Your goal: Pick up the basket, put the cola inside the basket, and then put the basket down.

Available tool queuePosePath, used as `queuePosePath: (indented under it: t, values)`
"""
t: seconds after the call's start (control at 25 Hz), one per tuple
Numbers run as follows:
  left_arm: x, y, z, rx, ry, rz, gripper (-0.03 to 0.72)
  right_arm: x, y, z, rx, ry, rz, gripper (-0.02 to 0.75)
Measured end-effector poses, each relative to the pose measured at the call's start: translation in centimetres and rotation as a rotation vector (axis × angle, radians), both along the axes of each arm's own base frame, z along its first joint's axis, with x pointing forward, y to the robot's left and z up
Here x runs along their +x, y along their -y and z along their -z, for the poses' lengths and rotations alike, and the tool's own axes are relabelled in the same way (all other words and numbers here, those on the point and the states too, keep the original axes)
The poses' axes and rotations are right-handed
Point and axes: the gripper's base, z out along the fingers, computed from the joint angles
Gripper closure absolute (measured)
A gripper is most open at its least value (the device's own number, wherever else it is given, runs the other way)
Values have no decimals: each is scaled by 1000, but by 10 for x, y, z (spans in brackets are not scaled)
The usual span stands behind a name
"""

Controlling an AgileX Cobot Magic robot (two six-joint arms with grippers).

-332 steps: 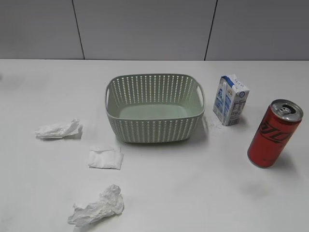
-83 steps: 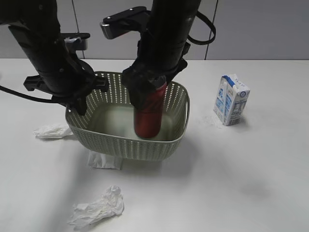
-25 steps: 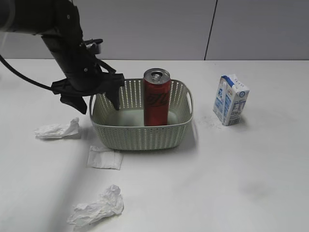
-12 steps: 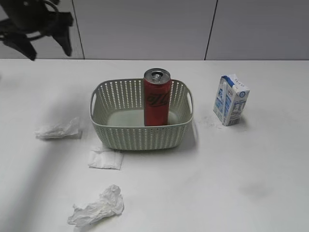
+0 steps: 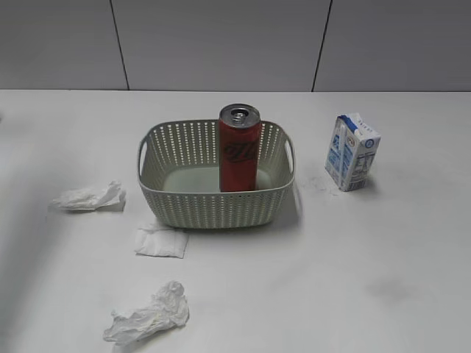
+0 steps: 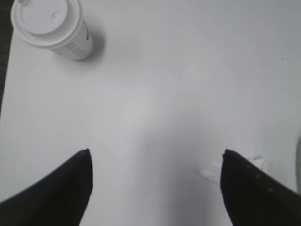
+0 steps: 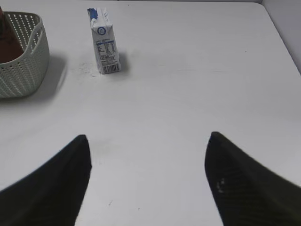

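Observation:
The sage-green basket (image 5: pixel 213 206) stands on the white table in the exterior view. The red cola can (image 5: pixel 238 151) stands upright inside it, its silver top above the rim. The basket's right end (image 7: pixel 21 70) also shows at the top left of the right wrist view, with a sliver of the cola (image 7: pixel 5 44) inside. Neither arm shows in the exterior view. My left gripper (image 6: pixel 155 160) is open and empty over bare table. My right gripper (image 7: pixel 146 146) is open and empty over bare table, to the right of the basket.
A blue-and-white carton (image 5: pixel 352 152) stands right of the basket; it also shows in the right wrist view (image 7: pixel 104 41). Three crumpled tissues (image 5: pixel 90 197) (image 5: pixel 160 241) (image 5: pixel 147 315) lie left and in front. A white lidded cup (image 6: pixel 54 26) stands ahead of the left gripper, by the table's left edge.
The left arm let go of the basket's left end, rose to the upper left and has left the exterior view. The basket with the cola has stayed put.

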Motion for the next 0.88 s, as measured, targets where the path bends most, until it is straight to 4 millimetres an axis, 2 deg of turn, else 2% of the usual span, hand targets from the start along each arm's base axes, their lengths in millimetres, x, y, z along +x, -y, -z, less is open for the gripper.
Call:
queuePosePath:
  t: [0.16, 0.28, 0.6, 0.88]
  values:
    - [-47, -6, 0, 56, -20, 23, 53, 0, 0, 0, 0, 0, 0, 195]
    - [-86, -9, 10, 65, -53, 22, 59, 0, 0, 0, 1, 0, 1, 197]
    - [-188, -6, 50, 50, 5, 19, 83, 0, 0, 0, 2, 0, 1, 199]
    - [-257, -2, 92, 29, 109, 15, 94, 0, 0, 0, 2, 1, 1, 199]
